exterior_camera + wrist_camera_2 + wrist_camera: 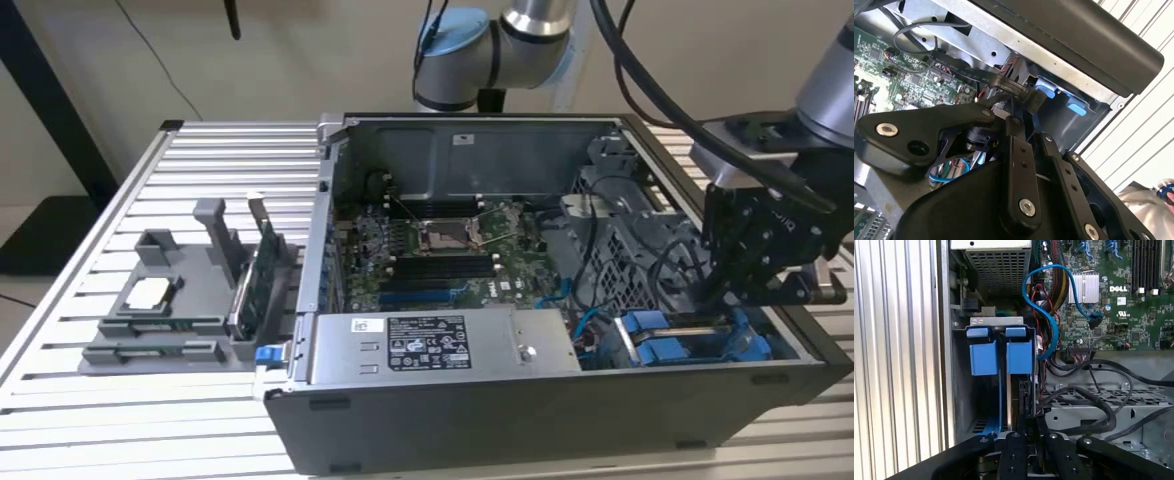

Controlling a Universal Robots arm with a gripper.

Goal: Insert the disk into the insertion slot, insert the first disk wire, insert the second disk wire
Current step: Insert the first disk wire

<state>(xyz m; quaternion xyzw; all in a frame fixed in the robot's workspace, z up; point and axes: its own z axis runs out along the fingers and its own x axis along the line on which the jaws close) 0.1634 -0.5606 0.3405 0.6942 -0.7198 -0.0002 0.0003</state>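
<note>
The gripper (pixel 1016 119) reached down into the open computer case (pixel 534 420). Its fingers were drawn nearly together, and in the second wrist view they appeared to pinch the black plug (pixel 1030 97) at the end of a black wire. How firmly they held it could not be told.

Just ahead of the fingertips lay the insertion slot (pixel 961 390), a dark grey metal bay against the case wall. Inside it stood what looked like the disk (pixel 1022 395), on edge, showing as a narrow dark slab. The blue bracket tabs (pixel 1019 356) sat at the slot's far end. The plug was close to the disk, but whether the two touched could not be told.

Beyond the slot the case held a looping blue cable (pixel 1050 266) and a bundle of black cables (pixel 1104 412) lying over a perforated metal cage. Farther in lay the green motherboard (pixel 441 255). A silver power supply (pixel 427 345) with a white label filled the corner beside the slot.

Outside the case, on the slatted table (pixel 200 160) at the exterior view's left, stood a grey plastic tray (pixel 180 268). Its upright holders kept a green circuit card (pixel 263 275) on edge, and a square chip (pixel 147 293) lay flat in one recess.
</note>
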